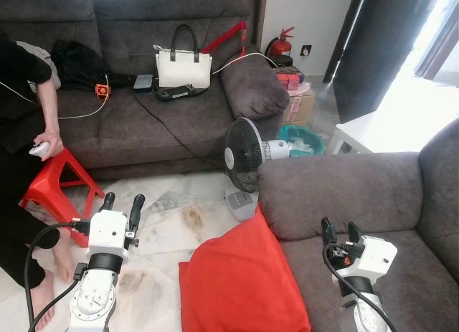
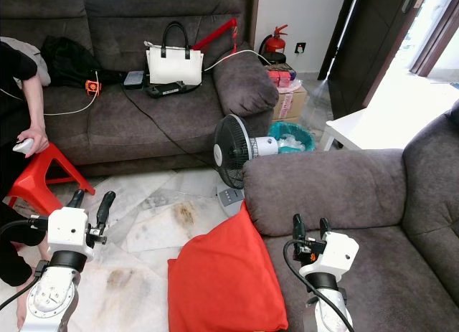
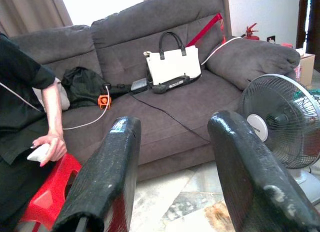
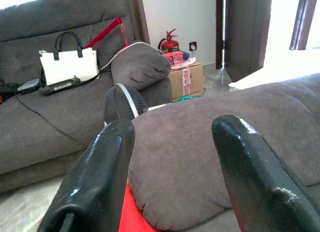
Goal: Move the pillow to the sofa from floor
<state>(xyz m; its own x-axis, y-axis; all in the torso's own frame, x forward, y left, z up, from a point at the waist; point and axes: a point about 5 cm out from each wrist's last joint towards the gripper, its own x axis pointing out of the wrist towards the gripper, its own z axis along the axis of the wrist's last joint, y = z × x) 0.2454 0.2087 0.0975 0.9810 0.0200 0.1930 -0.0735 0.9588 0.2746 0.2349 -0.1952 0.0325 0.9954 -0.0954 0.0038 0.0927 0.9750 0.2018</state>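
Both claws raised, fingers apart: left claw [image 1: 120, 204] over the floor, right claw [image 1: 340, 231] above the near sofa [image 1: 401, 203]. Red pillow [image 1: 240, 278] on the floor, leaning against that sofa.

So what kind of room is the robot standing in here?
Most likely a home living room: two grey sofas at right angles, a standing fan on the tiled floor, and a white handbag left on the far sofa.
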